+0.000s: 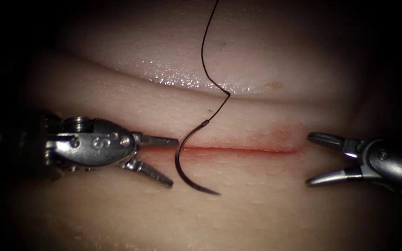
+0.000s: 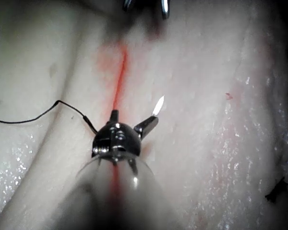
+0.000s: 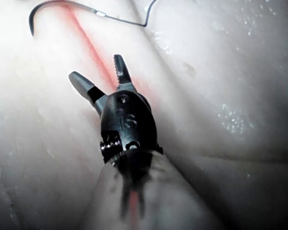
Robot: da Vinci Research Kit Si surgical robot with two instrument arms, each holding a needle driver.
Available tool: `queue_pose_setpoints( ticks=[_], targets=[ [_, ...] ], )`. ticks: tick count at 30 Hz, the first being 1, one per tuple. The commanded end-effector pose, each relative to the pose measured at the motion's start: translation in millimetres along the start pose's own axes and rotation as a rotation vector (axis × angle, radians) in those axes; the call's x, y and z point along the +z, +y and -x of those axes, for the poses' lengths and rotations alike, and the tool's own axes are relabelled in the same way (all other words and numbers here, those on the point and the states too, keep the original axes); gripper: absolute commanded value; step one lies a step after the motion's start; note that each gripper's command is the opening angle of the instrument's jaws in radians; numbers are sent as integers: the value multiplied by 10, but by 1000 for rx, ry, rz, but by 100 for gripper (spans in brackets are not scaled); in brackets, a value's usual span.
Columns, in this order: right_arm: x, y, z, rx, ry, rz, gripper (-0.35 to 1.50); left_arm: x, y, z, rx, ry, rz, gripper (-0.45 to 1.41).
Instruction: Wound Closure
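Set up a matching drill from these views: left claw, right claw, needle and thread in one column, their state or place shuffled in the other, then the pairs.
Things:
1. left claw
2. right claw
3. needle
4. thread

States:
A. lies free on the tissue, curving across the left end of the cut
B. open, holds nothing, at the cut's right end
C. runs from the needle's blunt end up and away over the tissue
D. open, holds nothing, just left of the needle

Pairs: 1-D, 2-B, 3-A, 4-C
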Motion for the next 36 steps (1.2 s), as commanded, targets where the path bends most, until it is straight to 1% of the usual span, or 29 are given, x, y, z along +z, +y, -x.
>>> queue_pose_setpoints(
  ticks=[1, 4, 5, 11, 13, 16, 19, 23, 25, 32, 33, 34, 35, 36],
  targets=[
    [10, -1, 4, 0, 2, -1, 77, 12, -2, 0, 4, -10, 9, 56],
    [10, -1, 4, 0, 2, -1, 79, 22, -5, -1, 17, -40, 28, 56],
    [10, -1, 4, 0, 2, -1, 79, 30, -6, -2, 24, -49, 46, 56],
    [11, -1, 4, 0, 2, -1, 79, 49, -8, 1, 44, -64, 69, 55],
    [11, -1, 3, 0, 2, 0, 79, 54, -8, 4, 46, -82, 75, 55],
    [13, -2, 2, 1, 2, 1, 82, 66, -9, 18, 53, -131, 87, 55],
    [14, -3, 2, 1, 2, 2, 85, 73, -10, 24, 45, -138, 103, 55],
    [15, -3, 1, 1, 2, 3, 85, 82, -9, 28, 43, -156, 118, 55],
    [15, -3, 1, 1, 2, 3, 85, 85, -9, 26, 47, -155, 119, 48],
    [15, -3, 1, 1, 2, 3, 87, 94, -1, 15, 61, -158, 131, 11],
    [15, -3, 1, 1, 3, 3, 87, 95, 0, 14, 63, -157, 132, -7],
    [15, -3, 1, 1, 3, 3, 87, 95, 0, 13, 64, -157, 133, -16],
    [15, -3, 1, 1, 3, 3, 87, 95, 0, 13, 64, -157, 133, -16],
    [15, -4, 1, 1, 3, 3, 87, 94, -2, 12, 63, -156, 131, -45]
  ],
)
